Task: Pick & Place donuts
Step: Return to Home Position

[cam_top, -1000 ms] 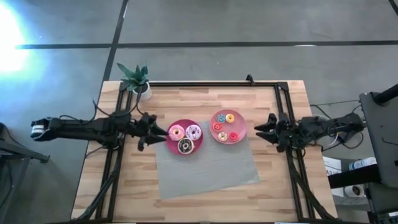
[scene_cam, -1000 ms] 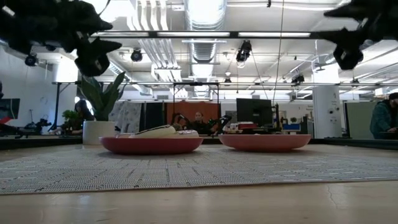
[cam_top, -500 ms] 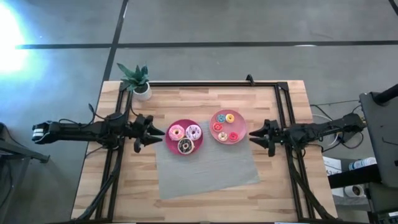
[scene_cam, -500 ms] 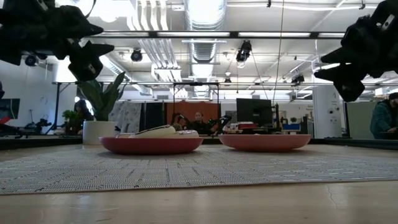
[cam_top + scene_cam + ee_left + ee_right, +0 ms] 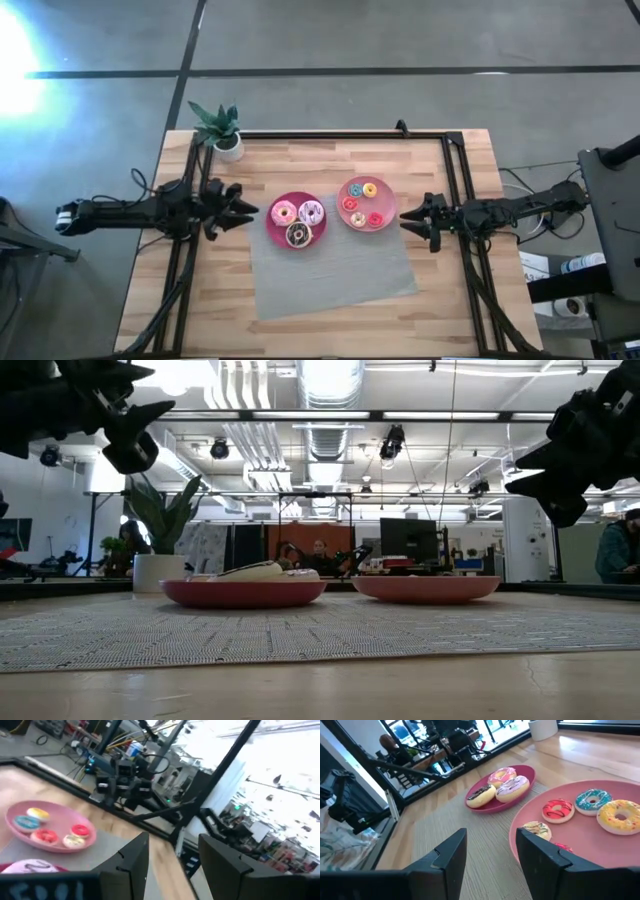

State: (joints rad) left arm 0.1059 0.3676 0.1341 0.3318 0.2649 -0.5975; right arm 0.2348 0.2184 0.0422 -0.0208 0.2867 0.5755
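altogether three big donuts (image 5: 284,212), five small donuts (image 5: 369,190), on two plates (image 5: 275,232)

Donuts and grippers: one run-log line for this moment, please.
donuts: on plates | left gripper: open, empty | right gripper: open, empty

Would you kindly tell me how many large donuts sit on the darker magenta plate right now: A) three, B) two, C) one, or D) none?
A: the magenta plate holds a pink-iced donut, a lilac-iced donut and a dark donut.
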